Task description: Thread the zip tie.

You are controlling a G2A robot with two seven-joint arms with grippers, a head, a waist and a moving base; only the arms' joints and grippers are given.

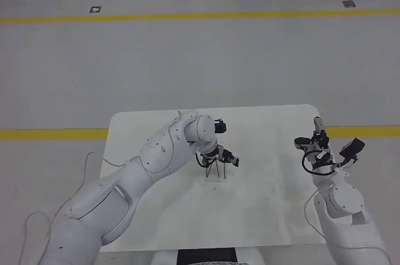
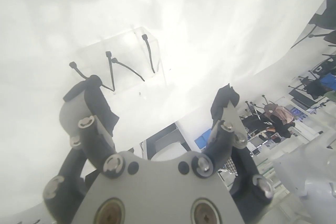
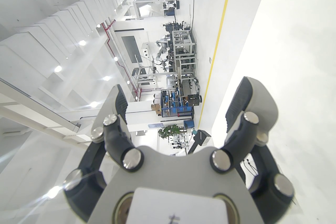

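Four black plastic zip ties [image 2: 129, 69] stand near the middle of the white rectangular desk [image 1: 273, 199]. Their tail ends are stuck into a clear plastic holder [image 2: 157, 51] and their square heads are raised, each strap leaning its own way.

The left claw [image 2: 160, 86] hangs just beside the holder with its jaws spread wide and nothing between them. One fingertip is next to the outermost tie [image 2: 78, 72], but whether it touches the strap cannot be told. The right claw [image 3: 181, 86] is well apart at the desk's edge, also spread wide and empty, and it points out toward the room rather than at the ties.

By my reading, the threading has not begun, since none of the ties is bent into a loop.

A tie like this should be very light, thin and springy. It will bend easily along its length, snap back if let go, and its smooth nylon may slip or twist between the pads. The best hold is probably low on the strap below the head, pinched across the flat faces, so the head stays free and steady as a target. The other claw would then take the tail close to its tip to keep it from wobbling. The holder also looks light, so a sideways pull could drag or tip it. A straight lift seems safer.
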